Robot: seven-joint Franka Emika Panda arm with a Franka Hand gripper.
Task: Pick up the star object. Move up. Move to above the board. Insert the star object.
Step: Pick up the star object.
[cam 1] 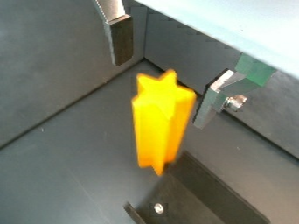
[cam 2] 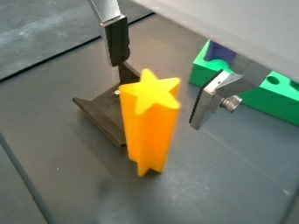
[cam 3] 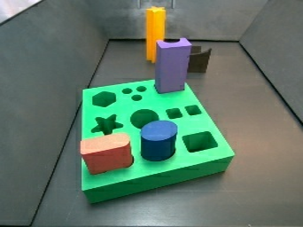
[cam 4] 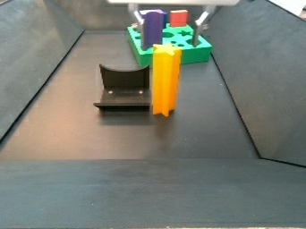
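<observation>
Green board (cam 3: 154,168) lies well apart from the star (cam 2: 149,131), which stands upright on the floor just beside the fixture (cam 4: 120,89). Its long axis is vertical. The gripper (cam 2: 158,74) hangs above it, jaws wide open and empty, one finger (cam 2: 115,42) on each side.

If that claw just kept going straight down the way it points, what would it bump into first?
Probably nothing at once: the open gripper hangs above the star object, fingers either side, so it would likely straddle it. Depth is unclear.
</observation>
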